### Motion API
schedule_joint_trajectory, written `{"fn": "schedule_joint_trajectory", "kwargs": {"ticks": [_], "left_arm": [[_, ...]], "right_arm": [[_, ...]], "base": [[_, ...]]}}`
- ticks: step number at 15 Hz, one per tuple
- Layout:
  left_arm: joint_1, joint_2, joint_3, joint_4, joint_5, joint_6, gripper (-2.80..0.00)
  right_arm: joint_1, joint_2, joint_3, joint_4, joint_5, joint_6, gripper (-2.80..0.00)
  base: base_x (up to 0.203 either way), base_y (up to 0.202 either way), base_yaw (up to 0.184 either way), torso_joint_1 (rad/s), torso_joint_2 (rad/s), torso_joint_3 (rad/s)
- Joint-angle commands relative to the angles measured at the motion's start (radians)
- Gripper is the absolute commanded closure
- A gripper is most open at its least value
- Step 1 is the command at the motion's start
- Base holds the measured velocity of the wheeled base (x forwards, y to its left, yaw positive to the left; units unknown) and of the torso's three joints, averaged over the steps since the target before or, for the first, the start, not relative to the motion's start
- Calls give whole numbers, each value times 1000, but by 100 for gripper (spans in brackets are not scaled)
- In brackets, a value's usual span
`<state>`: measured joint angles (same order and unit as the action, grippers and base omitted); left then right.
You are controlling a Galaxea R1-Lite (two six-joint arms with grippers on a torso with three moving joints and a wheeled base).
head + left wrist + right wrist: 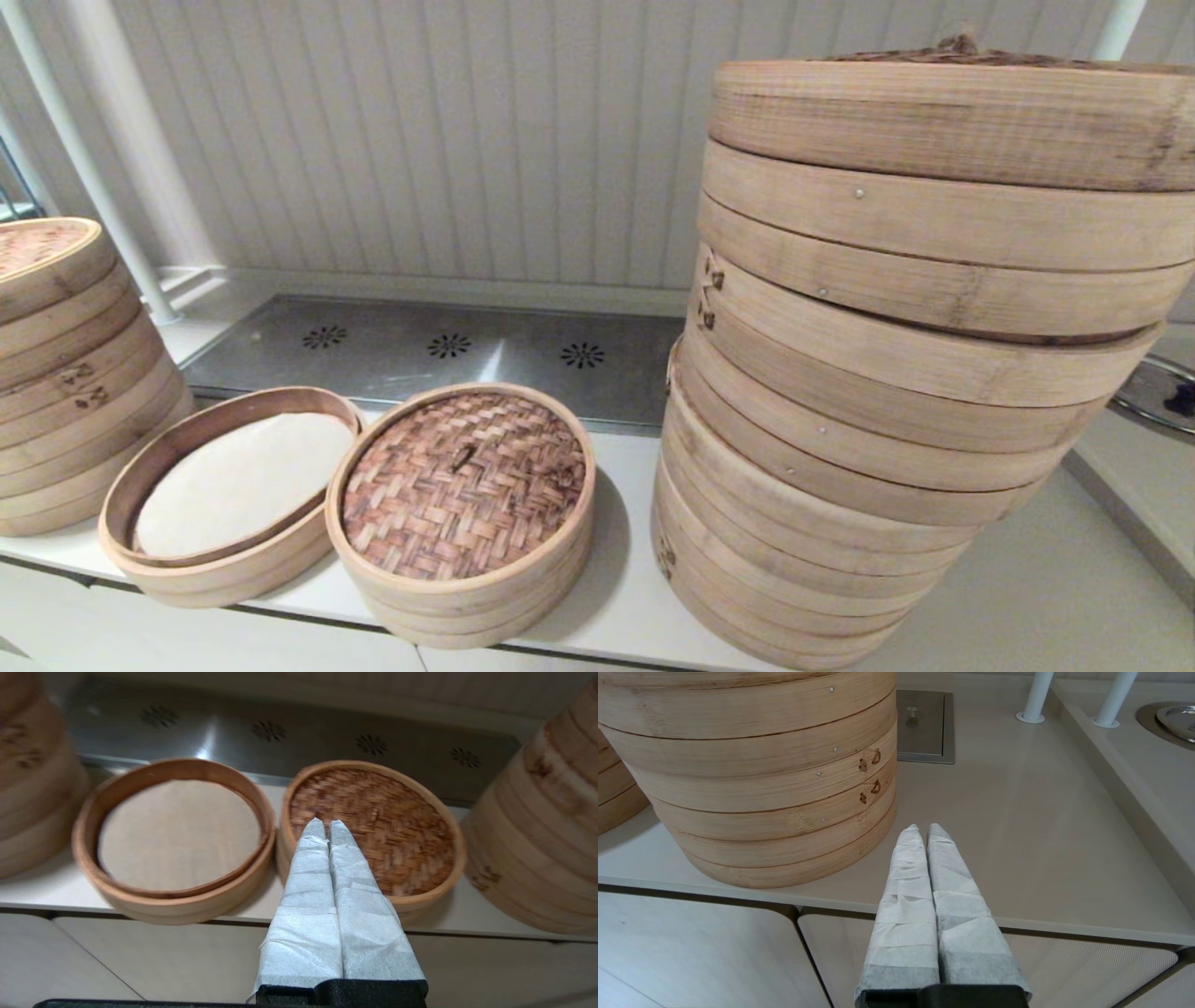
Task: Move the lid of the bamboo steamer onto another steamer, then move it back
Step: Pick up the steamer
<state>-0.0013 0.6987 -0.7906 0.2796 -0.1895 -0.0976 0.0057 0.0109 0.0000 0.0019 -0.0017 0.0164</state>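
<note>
Progress looks like none so far, by my reckoning. From my head camera neither end effector shows. The lid (464, 483) sits square on its own small basket at the tabletop's (1046, 588) front edge, and the open steamer (224, 495) with its white liner (238, 481) stands just beside it, rims nearly touching. Both halves of the job seem left to do: carry the lid across, then bring it home. Counting here: one woven lid, one open small basket, one small basket under the lid, one huge stack (915, 355) and one medium stack (65, 373).

My left wrist camera shows my left end effector (325, 826) with its wrapped fingers (310, 877) pressed together, holding nothing. It hovers off the tabletop's front edge. The lid (387, 826) lies just ahead of my fingertips and the open steamer (175, 840) is ahead too, off to the side. I count two small baskets and a stack flanking each.

My right wrist camera shows my right end effector (922, 830), fingers together and empty, well away from the lid. One huge stack (756, 774) stands near it. Two white posts (1036, 695) rise beyond.
</note>
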Motion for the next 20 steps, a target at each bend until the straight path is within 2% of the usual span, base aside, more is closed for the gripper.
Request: {"fn": "schedule_joint_trajectory", "kwargs": {"ticks": [1,3,4,5,8,10,12,15,18,20], "left_arm": [[-5,258,-157,78,-34,-10,0],[-40,424,-299,188,-100,-23,0],[-80,495,-335,224,-119,-27,0],[-125,546,-358,246,-130,-30,-280],[-287,672,-383,268,-104,-31,-280],[-395,741,-381,266,-19,-32,-280],[-459,805,-377,238,82,-35,-280],[-491,880,-348,103,169,-29,-280],[-515,959,-337,4,283,-30,-280],[-516,985,-338,-29,292,-31,-280]], "right_arm": [[0,1,0,1,0,0,0],[0,1,0,0,0,-1,0],[0,1,-1,0,0,-1,0],[0,1,0,0,0,-1,0],[0,1,0,0,-1,-1,0],[0,1,0,0,0,-1,0],[0,0,0,0,0,-1,0],[0,0,0,0,0,-1,0],[0,0,0,0,0,-1,0],[0,1,-1,0,0,-1,0]], "base": [[0,0,0,0,0,0],[0,0,0,0,0,0],[0,0,0,0,0,0],[0,0,0,0,0,0],[0,0,0,0,0,0],[0,0,0,0,0,0],[0,0,0,0,0,0],[0,0,0,0,0,0],[0,0,0,0,0,0],[0,0,0,0,0,0]]}}
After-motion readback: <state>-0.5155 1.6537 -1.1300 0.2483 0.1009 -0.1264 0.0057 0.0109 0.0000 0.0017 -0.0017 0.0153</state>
